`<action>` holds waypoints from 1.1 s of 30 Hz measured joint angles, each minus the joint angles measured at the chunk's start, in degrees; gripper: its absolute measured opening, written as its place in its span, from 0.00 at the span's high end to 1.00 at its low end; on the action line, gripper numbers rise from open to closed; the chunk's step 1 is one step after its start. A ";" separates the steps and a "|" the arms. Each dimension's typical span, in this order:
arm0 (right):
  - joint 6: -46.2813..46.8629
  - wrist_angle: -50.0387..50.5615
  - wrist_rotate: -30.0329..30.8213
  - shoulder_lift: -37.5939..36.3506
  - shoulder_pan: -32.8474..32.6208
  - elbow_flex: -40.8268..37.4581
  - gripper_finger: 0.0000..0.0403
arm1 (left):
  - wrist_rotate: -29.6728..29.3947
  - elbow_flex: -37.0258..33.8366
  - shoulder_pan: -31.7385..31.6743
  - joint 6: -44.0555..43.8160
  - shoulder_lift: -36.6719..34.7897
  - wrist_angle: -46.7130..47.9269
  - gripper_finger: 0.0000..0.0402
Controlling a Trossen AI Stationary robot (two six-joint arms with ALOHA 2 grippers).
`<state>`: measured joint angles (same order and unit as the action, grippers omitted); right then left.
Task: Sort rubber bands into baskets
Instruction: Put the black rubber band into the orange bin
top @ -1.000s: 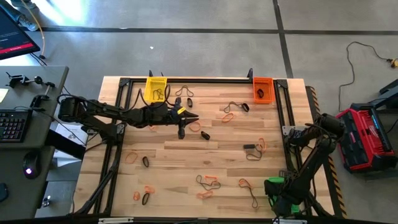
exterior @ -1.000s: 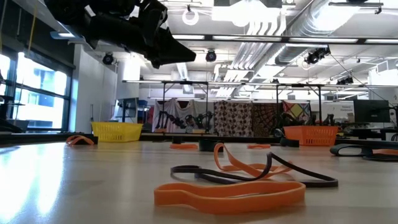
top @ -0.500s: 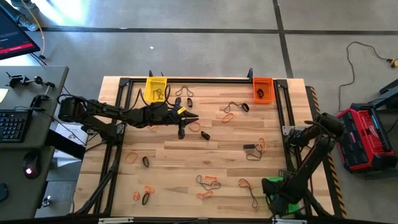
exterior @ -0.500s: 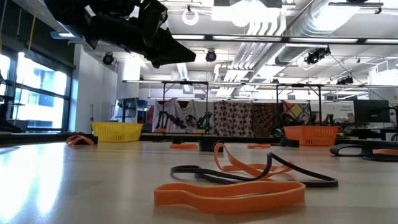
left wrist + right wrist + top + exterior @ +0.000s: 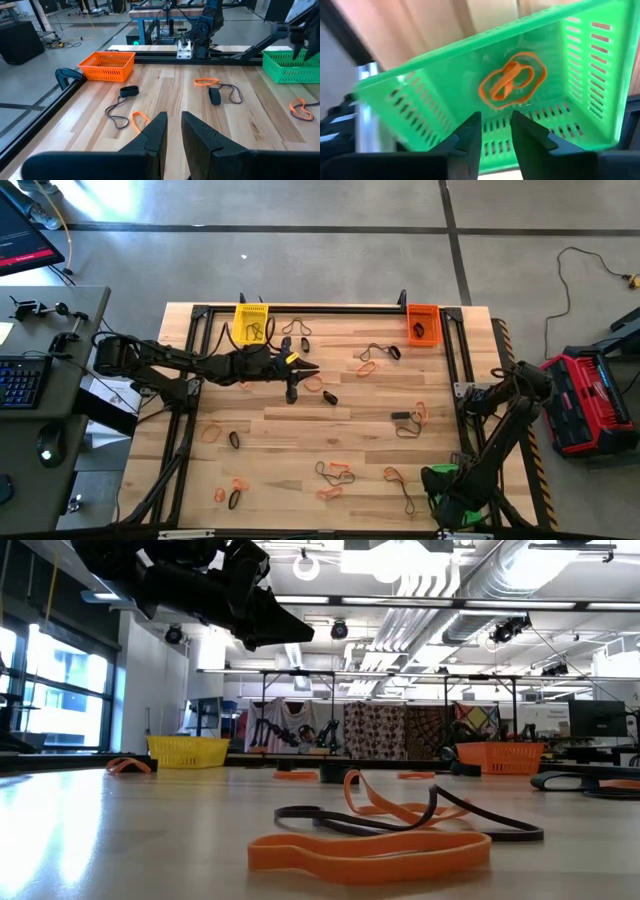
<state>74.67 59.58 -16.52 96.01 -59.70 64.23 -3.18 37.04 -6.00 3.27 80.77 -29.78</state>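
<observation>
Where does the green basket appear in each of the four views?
High view: green basket at the table's near right corner, partly under the right arm.
Low view: not in it.
Left wrist view: at the right edge, across the table.
Right wrist view: fills the picture, an orange rubber band inside.
Shared landmark: the orange basket.

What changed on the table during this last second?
Very little. The right gripper sits over the green basket, fingers apart, with an orange rubber band lying loose inside; the right arm shifted only slightly. The left gripper stayed in mid-table, and the scattered bands did not move.
</observation>
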 joint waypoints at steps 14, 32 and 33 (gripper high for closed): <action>3.91 2.67 8.12 -7.17 2.37 4.43 0.99 | 2.93 0.00 -0.02 -0.02 0.00 -0.07 0.89; -13.13 6.59 24.59 -13.18 12.08 4.39 1.00 | 2.95 0.00 -0.02 -0.02 0.00 0.35 0.89; -14.72 6.60 24.58 -13.18 12.82 4.39 1.00 | 2.95 0.00 -0.02 0.00 0.00 0.49 0.89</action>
<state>59.96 66.18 8.07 82.83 -46.88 68.62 -0.23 37.04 -6.02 3.27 80.77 -29.29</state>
